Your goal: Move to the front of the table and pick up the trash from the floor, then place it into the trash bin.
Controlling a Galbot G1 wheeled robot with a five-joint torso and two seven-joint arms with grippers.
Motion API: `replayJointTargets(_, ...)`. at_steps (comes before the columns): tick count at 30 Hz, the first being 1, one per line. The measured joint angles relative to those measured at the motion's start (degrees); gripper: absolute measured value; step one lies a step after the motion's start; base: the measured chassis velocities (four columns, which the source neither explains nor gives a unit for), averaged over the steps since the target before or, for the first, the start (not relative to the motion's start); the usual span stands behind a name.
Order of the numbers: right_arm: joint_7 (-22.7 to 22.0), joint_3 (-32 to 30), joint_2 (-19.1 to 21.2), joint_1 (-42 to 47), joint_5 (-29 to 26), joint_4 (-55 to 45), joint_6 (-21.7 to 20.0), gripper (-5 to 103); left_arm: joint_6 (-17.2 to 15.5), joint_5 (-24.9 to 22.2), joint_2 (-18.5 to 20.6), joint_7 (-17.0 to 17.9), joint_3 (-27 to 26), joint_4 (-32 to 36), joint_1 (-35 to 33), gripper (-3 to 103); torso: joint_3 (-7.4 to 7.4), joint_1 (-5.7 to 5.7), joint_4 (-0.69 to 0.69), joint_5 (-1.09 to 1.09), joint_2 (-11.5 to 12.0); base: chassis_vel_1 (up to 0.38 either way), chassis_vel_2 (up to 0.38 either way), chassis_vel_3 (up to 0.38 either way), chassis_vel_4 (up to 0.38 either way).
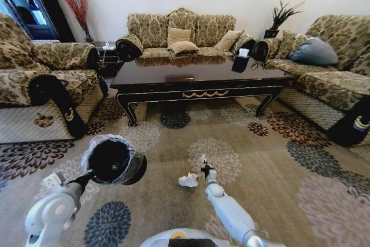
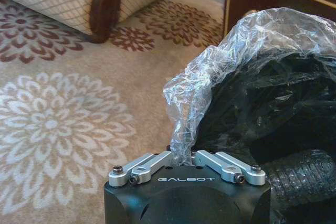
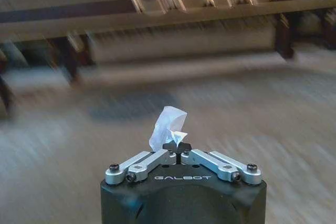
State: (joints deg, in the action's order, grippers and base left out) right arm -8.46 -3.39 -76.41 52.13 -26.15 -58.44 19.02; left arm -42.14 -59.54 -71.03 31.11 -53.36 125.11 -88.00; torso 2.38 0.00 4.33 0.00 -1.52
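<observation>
My left gripper [image 2: 181, 157] is shut on the clear liner at the rim of the black trash bin [image 2: 273, 108]. In the head view the trash bin [image 1: 113, 160] hangs at the lower left off my left gripper [image 1: 88, 175], its mouth tipped towards me. My right gripper [image 3: 177, 148] is shut on a small white scrap [image 3: 168, 123] that sticks up from its tips. In the head view my right gripper [image 1: 203, 169] is just above the carpet, right beside a crumpled white paper wad [image 1: 188, 180] on the floor [image 1: 272, 177]. The dark glossy table [image 1: 199, 76] stands ahead.
Patterned sofas flank the table: one on the left [image 1: 40, 85], one on the right [image 1: 335, 79], one behind [image 1: 179, 33]. A tissue box [image 1: 241, 61] sits on the table. Open carpet lies between me and the table.
</observation>
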Motion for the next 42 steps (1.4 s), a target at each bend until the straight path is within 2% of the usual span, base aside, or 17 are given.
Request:
replayJointTargets(2,2.7,0.6,0.9,0.3,-1.7,-3.8,2.3,0,0.0,0.8,0.1,-0.1,1.6,-0.2,0.5,1,0.0,0.0,0.0,0.0,0.0,0.0,0.0,0.0,0.0)
replayJointTargets(5,11.0,3.3,3.5,1.1,-6.5,-14.3,8.3,0,0.0,3.3,0.9,-0.3,6.1,-1.8,2.0,1,-0.01,0.0,0.0,0.0,0.0,0.0,0.0,0.0,0.0)
replayJointTargets(6,11.0,3.3,3.5,1.1,-6.5,-14.3,8.3,0,0.0,3.3,0.9,-0.3,6.1,-1.8,2.0,1,-0.01,0.0,0.0,0.0,0.0,0.0,0.0,0.0,0.0)
replayJointTargets(10,24.0,6.7,4.8,1.4,-14.7,-19.9,13.7,0,0.0,8.0,2.0,-1.8,11.9,-4.8,3.6,1,0.0,0.0,-0.01,0.0,0.0,0.0,0.0,0.0,0.0)
replayJointTargets(11,24.0,6.7,4.8,1.4,-14.7,-19.9,13.7,0,0.0,8.0,2.0,-1.8,11.9,-4.8,3.6,1,0.0,0.0,-0.01,0.0,0.0,0.0,0.0,0.0,0.0)
replayJointTargets(13,29.5,8.4,5.0,1.4,-16.7,-20.9,15.4,0,0.0,8.5,2.5,-1.8,14.5,-5.9,4.4,1,0.0,0.0,0.0,0.0,0.0,0.0,0.0,0.0,0.0)
replayJointTargets(15,32.9,10.7,5.4,1.2,-16.8,-21.8,16.6,0,0.0,8.6,2.8,-1.8,16.8,-6.6,5.2,1,-0.01,0.0,0.0,0.0,0.0,0.0,0.0,0.0,0.0)
replayJointTargets(23,38.7,18.2,7.2,-0.1,-12.2,-22.2,18.4,0,0.0,7.8,3.1,-1.6,21.1,-8.3,8.3,1,-0.01,0.0,-0.01,0.0,0.0,0.0,0.0,0.0,0.0)
replayJointTargets(26,40.2,20.1,7.6,-1.2,-10.3,-21.3,19.0,0,0.0,5.3,2.9,-0.8,22.3,-9.5,10.5,1,0.0,0.0,0.01,0.0,0.0,0.0,0.0,0.0,0.0)
replayJointTargets(32,39.8,21.5,7.3,-2.8,-8.3,-19.5,19.6,0,0.0,2.7,2.4,0.1,23.0,-9.7,12.3,1,0.0,0.0,0.02,0.0,0.0,0.0,0.0,0.0,0.0)
replayJointTargets(34,39.4,21.5,7.1,-2.9,-8.0,-19.1,19.7,-3,0.0,2.6,2.4,0.2,23.0,-9.6,12.4,1,0.0,0.0,0.0,0.0,0.0,0.0,0.0,0.0,0.0)
replayJointTargets(37,39.1,21.2,6.8,-2.8,-7.6,-18.8,19.8,13,0.0,2.4,2.8,0.2,22.7,-9.2,12.3,1,0.0,0.0,-0.01,0.0,0.0,0.0,0.0,0.0,0.0)
replayJointTargets(39,39.0,21.0,6.7,-2.5,-7.6,-18.7,19.8,13,0.0,2.3,2.9,0.2,22.5,-9.1,12.0,1,0.0,0.0,-0.01,0.0,0.0,0.0,0.0,0.0,0.0)
replayJointTargets(42,39.0,20.6,6.5,-1.9,-7.2,-18.7,19.8,29,0.0,2.3,3.1,0.2,22.2,-8.9,11.5,1,0.0,0.0,0.0,0.0,0.0,0.0,0.0,0.0,0.0)
